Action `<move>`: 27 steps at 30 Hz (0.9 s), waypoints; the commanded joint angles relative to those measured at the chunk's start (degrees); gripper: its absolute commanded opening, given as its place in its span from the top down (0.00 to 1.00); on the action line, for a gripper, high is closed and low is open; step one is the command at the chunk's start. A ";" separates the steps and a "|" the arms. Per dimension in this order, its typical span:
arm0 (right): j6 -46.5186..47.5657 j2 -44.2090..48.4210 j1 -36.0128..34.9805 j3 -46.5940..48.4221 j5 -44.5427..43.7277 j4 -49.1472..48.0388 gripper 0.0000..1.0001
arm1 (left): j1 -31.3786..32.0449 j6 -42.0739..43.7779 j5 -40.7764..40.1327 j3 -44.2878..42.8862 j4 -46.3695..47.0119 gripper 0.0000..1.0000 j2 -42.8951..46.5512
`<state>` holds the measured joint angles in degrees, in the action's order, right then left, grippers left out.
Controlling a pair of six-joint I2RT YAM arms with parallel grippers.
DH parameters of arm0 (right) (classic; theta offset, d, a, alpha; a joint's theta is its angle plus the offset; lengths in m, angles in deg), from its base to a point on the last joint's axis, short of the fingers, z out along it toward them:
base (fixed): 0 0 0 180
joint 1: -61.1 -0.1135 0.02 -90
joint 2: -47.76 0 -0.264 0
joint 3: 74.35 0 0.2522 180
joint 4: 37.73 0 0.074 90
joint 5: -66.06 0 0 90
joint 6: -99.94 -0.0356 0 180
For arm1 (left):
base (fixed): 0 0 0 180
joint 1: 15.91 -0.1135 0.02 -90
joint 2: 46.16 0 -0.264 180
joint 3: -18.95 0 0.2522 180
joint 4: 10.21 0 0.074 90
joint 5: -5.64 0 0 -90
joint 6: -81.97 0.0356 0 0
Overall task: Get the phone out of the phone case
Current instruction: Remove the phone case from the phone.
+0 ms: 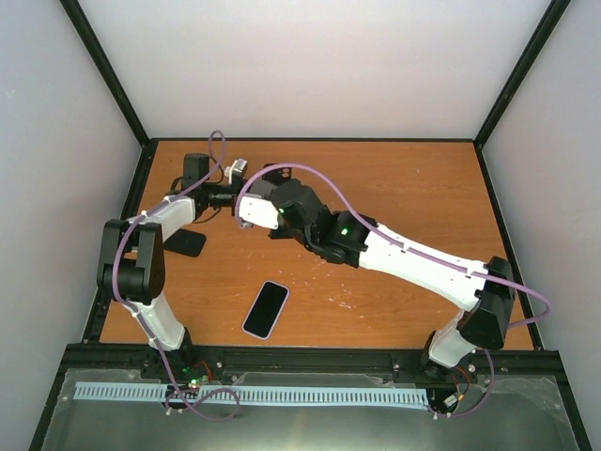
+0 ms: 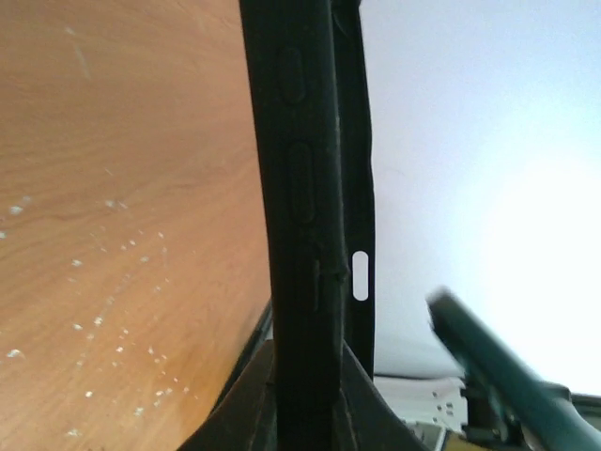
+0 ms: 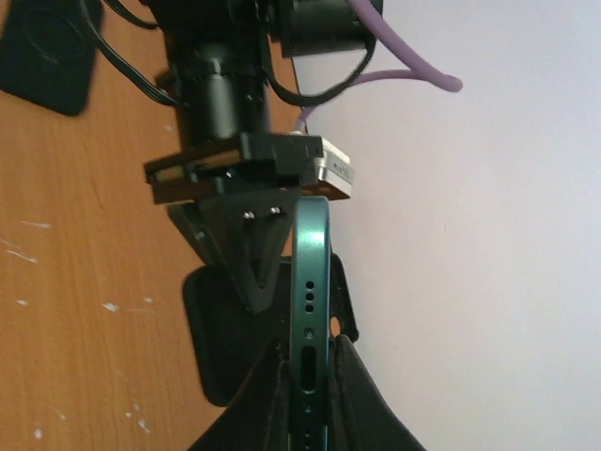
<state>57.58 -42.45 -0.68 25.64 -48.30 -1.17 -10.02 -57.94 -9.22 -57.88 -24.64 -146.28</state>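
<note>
Item: green phone point(image 3: 310, 282) and black phone case point(image 2: 300, 188), held up at 10 o'clock over the table point(image 1: 394, 178).
Detail: left gripper point(image 2: 305, 381) pinches the phone case edge-on; right gripper point(image 3: 305, 395) pinches the phone, beside the case at its 3 o'clock. A second phone point(image 1: 266, 309) lies flat at 7 o'clock.

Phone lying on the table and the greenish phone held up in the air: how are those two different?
The green phone is pinched in the right tool, above the table; the table phone lies flat and untouched, dark face up. The green phone's rim is dark green, the table phone's pale lilac. Both are slim, round-cornered.
</note>
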 commanded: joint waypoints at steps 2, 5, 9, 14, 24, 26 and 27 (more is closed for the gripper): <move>-2.15 2.24 -0.89 4.07 1.84 1.33 0.97 | -0.79 2.84 -4.58 -2.16 -1.07 0.99 0.11; -2.05 2.39 -0.78 5.07 1.65 1.87 0.97 | -0.79 4.06 -5.48 -2.22 -1.96 0.99 0.22; -1.41 3.20 0.97 4.80 1.62 1.69 0.97 | -0.79 6.03 -7.83 -1.81 -3.15 0.99 1.42; -1.80 5.75 5.87 1.82 3.46 1.39 0.97 | -0.79 6.98 -10.81 0.48 -2.64 0.99 3.61; -1.94 11.06 14.73 -10.88 4.61 -3.21 0.97 | 3.24 6.30 -18.62 4.25 -1.02 0.99 2.30; -2.15 11.91 16.03 -12.52 4.46 -3.97 0.97 | 5.21 6.81 -19.80 2.83 -1.85 0.99 0.19; -2.38 12.29 16.55 -13.24 4.37 -4.22 0.97 | 6.15 7.16 -20.55 1.99 -2.50 0.99 -1.08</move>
<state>55.94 -33.14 14.05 14.48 -43.90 -0.14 -7.57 -52.46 -26.36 -52.99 -26.54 -143.96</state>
